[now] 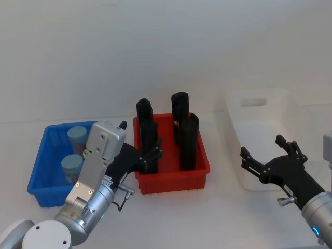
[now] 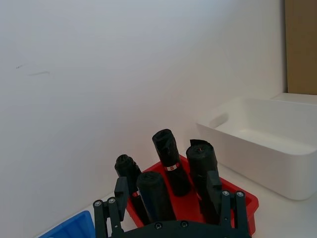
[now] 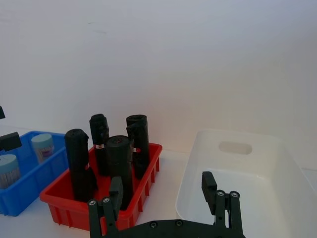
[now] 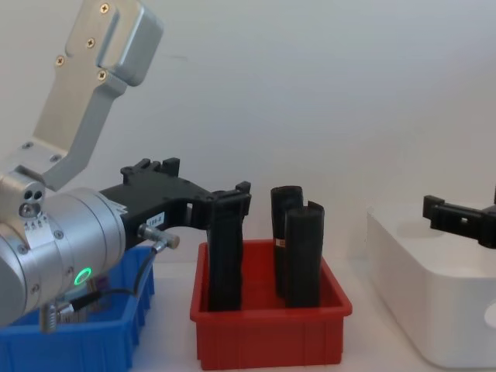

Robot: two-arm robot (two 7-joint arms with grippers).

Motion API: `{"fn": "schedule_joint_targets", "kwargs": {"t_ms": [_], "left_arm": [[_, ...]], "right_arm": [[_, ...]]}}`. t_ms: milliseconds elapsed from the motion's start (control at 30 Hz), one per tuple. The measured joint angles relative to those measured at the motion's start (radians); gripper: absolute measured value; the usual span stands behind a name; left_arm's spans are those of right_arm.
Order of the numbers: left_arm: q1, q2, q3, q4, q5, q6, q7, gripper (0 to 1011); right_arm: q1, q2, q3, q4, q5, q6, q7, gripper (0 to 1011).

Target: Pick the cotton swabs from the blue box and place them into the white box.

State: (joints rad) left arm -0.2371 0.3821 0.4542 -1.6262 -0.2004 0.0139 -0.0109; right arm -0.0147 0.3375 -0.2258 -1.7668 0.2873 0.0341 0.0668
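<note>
Between blue box [image 1: 37, 165] and red bin [image 1: 174, 181]: my left gripper [image 1: 149, 157], jaws spread, empty. Two cotton swabs [image 1: 72, 166] stand in the blue box. My right gripper [image 1: 263, 149], spread and empty, at white box [image 1: 259, 102] near side.

A plain white wall [image 1: 155, 41] rises behind a white tabletop [image 1: 223, 212] under soft, even light. A tan panel [image 2: 300, 44] stands beside the wall.

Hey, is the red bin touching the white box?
Apart. The head view shows a strip of bare table between the red bin and the white box.
</note>
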Motion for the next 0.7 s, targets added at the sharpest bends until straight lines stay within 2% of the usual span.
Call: {"fn": "schedule_joint_targets", "kwargs": {"t_ms": [700], "left_arm": [[0.0,0.0,0.0,0.0,0.0,0.0,0.0,1004]], "right_arm": [[0.0,0.0,0.0,0.0,0.0,0.0,0.0,1001]]}}
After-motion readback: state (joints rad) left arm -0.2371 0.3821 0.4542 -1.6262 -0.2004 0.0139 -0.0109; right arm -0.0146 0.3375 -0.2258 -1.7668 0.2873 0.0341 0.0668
